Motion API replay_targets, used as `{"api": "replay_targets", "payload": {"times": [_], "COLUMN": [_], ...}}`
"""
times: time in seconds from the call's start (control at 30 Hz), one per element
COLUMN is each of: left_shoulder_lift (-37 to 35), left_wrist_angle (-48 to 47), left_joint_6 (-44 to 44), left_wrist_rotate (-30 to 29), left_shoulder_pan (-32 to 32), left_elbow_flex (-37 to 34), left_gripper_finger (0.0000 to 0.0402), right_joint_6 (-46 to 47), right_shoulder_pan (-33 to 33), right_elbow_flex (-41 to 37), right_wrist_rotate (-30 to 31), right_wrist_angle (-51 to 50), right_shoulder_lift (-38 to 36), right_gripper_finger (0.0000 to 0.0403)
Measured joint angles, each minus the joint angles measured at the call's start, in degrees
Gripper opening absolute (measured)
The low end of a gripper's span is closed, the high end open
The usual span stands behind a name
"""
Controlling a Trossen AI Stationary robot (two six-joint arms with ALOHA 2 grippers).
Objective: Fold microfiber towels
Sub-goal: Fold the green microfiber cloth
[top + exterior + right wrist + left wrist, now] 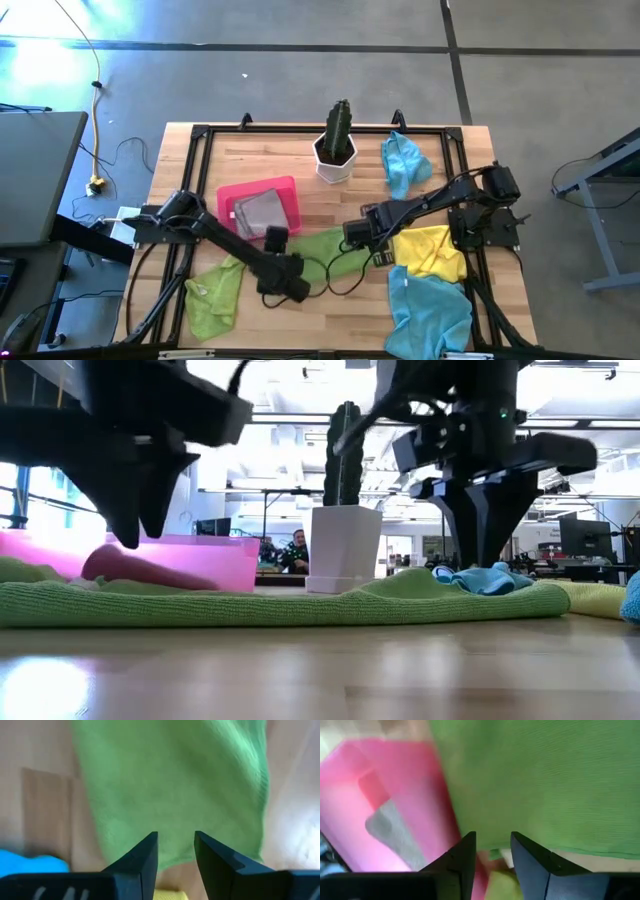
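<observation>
Wooden table (pixel 300 310), pale planks inside a black frame, carries everything seen from above. Two dark arms reach inward over its middle. Biggest cloth is the light blue towel (pixel 430 310) crumpled at the near right corner, touching a yellow towel (pixel 432 250) bunched just behind it. A lime green towel (pixel 325 250) lies flat between the two grippers at table centre; in the low view it spreads as a long low band (pixel 300 603) across the wood. A second lime green towel (pixel 215 293) sits rumpled near the left front edge. A pink tray (pixel 285 190) rests left of centre, with a folded grey towel (pixel 262 212) inside it. A smaller light blue towel (pixel 403 163) is heaped at the far right, beside a white pot (pixel 335 160) holding an upright green cactus (pixel 340 125). Left gripper (pixel 492 851) hangs over the left end of the flat green towel, near the tray's front edge, jaws parted with a clear gap, nothing held between them. Right gripper (pixel 176 847) hangs over the same towel's right end, close to the yellow towel, jaws likewise apart and empty; green cloth lies beneath both. Low view shows both sets of fingers pointing down just above the cloth. A person (pixel 297 550) sits in the room well behind the table.
</observation>
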Motion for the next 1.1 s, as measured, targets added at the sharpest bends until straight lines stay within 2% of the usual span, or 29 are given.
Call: {"api": "replay_targets", "payload": {"times": [0.17,0.4,0.63,0.83,1.1], "left_shoulder_lift": [-0.2,-0.3,-0.7,-1.2,-3.6], "left_wrist_angle": [5.4,12.9,16.2,15.9,17.0], "left_joint_6": [0.6,-0.6,-2.0,-4.6,-7.1], "left_wrist_rotate": [-0.3,-0.2,3.8,6.8,17.3], "left_shoulder_pan": [-1.8,-1.6,-1.4,-2.4,-2.5], "left_elbow_flex": [-0.7,-7.4,-12.3,-13.0,-12.7], "left_gripper_finger": [0.0104,0.0104,0.0103,0.0103,0.0103], "right_joint_6": [2.9,8.9,13.1,19.6,22.6], "right_shoulder_pan": [1.7,4.2,5.2,5.3,5.6], "right_elbow_flex": [0.0,0.0,-2.0,-10.2,-14.5], "right_wrist_rotate": [4.9,10.4,13.3,11.5,11.1], "right_wrist_angle": [1.4,1.6,6.0,13.7,17.1], "right_shoulder_lift": [0.0,0.0,-0.1,-0.2,-0.6], "right_gripper_finger": [0.0116,0.0116,0.0116,0.0116,0.0116]}}
